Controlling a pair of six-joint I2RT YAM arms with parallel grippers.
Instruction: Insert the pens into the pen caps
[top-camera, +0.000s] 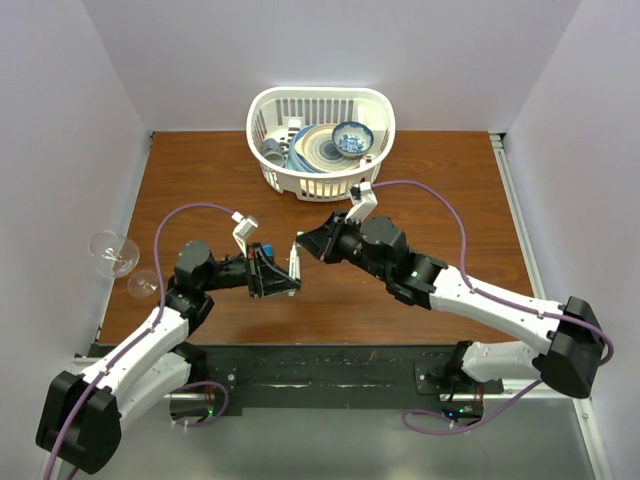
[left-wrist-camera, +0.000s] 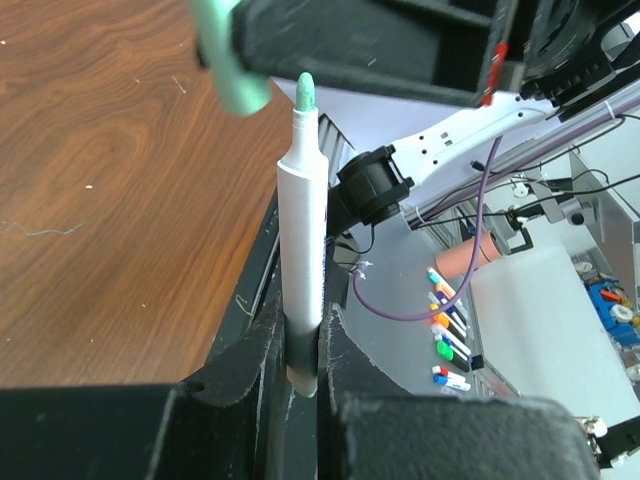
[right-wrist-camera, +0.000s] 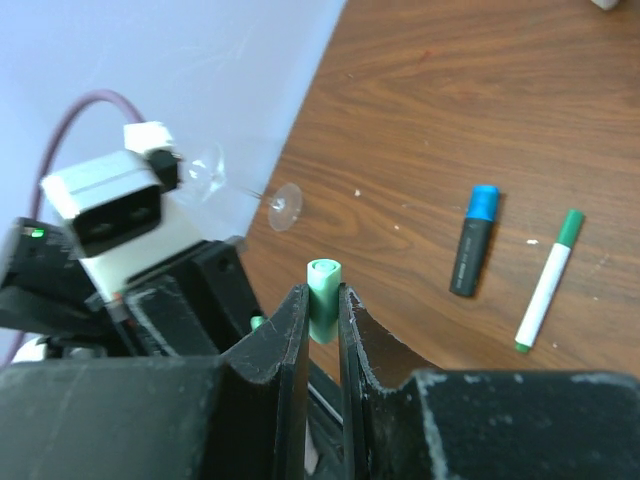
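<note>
Left wrist view: the left gripper (left-wrist-camera: 302, 335), closed tight, holds a smooth white pen (left-wrist-camera: 301, 220) by its lower barrel, green felt tip up. The right gripper (right-wrist-camera: 322, 305) pinches a hollow green cap (right-wrist-camera: 323, 275) just beside that tip, over the table's (top-camera: 420, 180) middle. Mating looks to be in hand; next, line the cap's mouth with the tip, then push.

The right end effector (right-wrist-camera: 322, 305) pinches a small green plastic cap (right-wrist-camera: 323, 272), its open end showing. On the brown wooden worktop (right-wrist-camera: 420, 120) lie a slim white pen with green ends (right-wrist-camera: 545, 290) and, just beside it, a dark blue-capped marker (right-wrist-camera: 472, 245).
</note>
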